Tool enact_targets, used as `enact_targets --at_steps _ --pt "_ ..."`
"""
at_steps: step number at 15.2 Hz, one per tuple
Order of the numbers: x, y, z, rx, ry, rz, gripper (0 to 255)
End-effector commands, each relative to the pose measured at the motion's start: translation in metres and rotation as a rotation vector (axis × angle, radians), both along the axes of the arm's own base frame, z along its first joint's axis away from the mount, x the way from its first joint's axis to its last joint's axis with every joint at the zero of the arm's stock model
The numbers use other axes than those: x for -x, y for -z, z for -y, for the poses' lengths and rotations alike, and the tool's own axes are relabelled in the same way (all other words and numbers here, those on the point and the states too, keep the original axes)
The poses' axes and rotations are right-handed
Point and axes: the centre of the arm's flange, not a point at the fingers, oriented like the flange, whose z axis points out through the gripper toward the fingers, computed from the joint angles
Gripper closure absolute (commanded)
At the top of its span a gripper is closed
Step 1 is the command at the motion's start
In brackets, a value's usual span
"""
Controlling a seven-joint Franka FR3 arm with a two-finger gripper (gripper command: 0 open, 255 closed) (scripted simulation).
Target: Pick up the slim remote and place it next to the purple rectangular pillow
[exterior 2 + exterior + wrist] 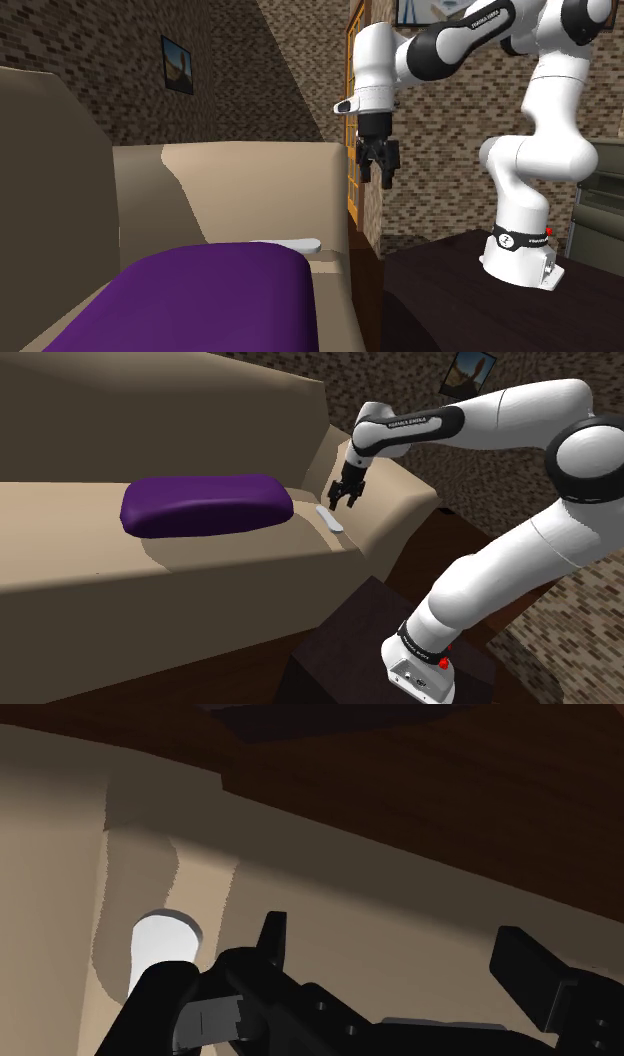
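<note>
A slim white remote (329,519) lies on the beige sofa seat (70,542), just off the purple pillow's end nearest the armrest. The purple rectangular pillow (205,504) lies flat along the seat. My black gripper (345,498) hangs open a little above the remote, over the inner edge of the armrest (400,492), holding nothing. From the second exterior view the remote (295,244) pokes out behind the pillow (190,300), and the gripper (376,172) hangs higher, to the right. In the wrist view the remote's rounded end (160,944) shows beside the gripper (395,954), outside its spread fingers.
The sofa's backrest (150,412) rises behind the pillow. A dark brown stand (350,642) carries the arm's base (425,667) beside the sofa. Brick-patterned walls hold a framed picture (176,63). An orange door frame (354,150) stands behind the sofa's arm.
</note>
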Motion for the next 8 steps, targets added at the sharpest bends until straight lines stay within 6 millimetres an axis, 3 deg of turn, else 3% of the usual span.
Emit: enact_targets --at_steps 1,8 --pt "-0.014 0.014 0.016 0.006 0.015 0.001 0" --pt "-0.06 0.064 0.076 0.024 0.067 0.004 0"
